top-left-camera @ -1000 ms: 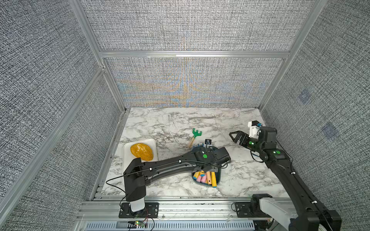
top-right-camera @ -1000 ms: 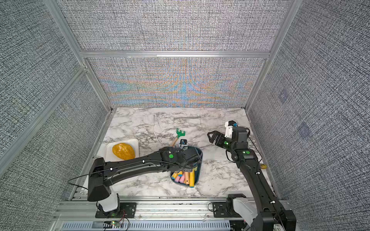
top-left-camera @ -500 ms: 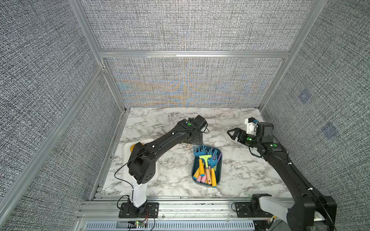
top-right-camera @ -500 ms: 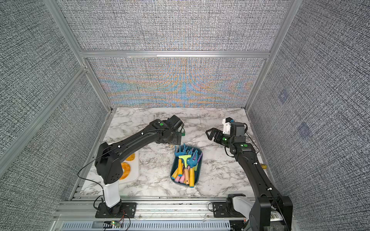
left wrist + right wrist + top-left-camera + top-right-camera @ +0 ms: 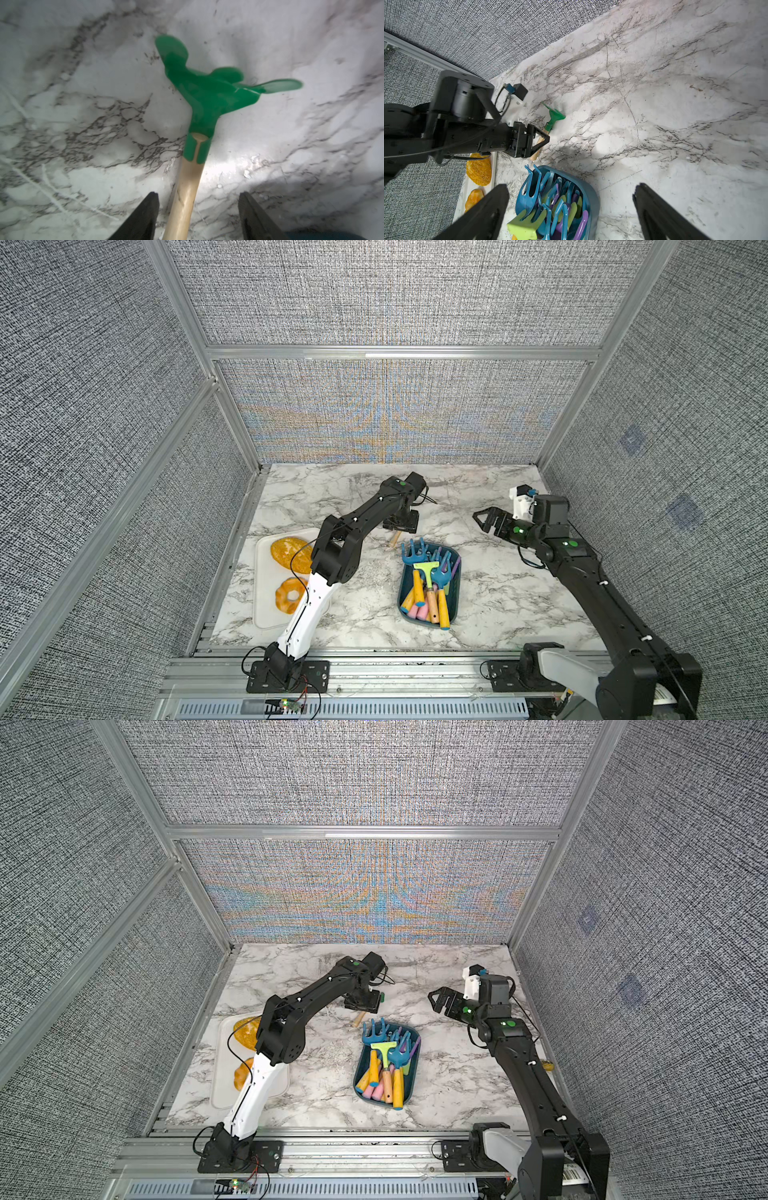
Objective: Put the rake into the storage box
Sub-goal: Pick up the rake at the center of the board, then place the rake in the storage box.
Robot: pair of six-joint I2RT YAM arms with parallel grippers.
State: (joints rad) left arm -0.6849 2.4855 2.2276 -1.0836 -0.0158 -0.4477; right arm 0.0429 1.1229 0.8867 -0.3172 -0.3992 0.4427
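No legible text anywhere. A barcode sticker sits on the arm base, far behind the right gripper; its digits are unreadable.

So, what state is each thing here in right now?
Green rake: lying on the table, ungripped.
Left end effector: open, straddling the rake.
Right end effector: open, empty.
Storage box: holding several toy rakes.
White tray: holding bread.

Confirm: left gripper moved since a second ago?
Yes. The left gripper went from above the storage box to beyond its far end, toward the back wall, over the rake.
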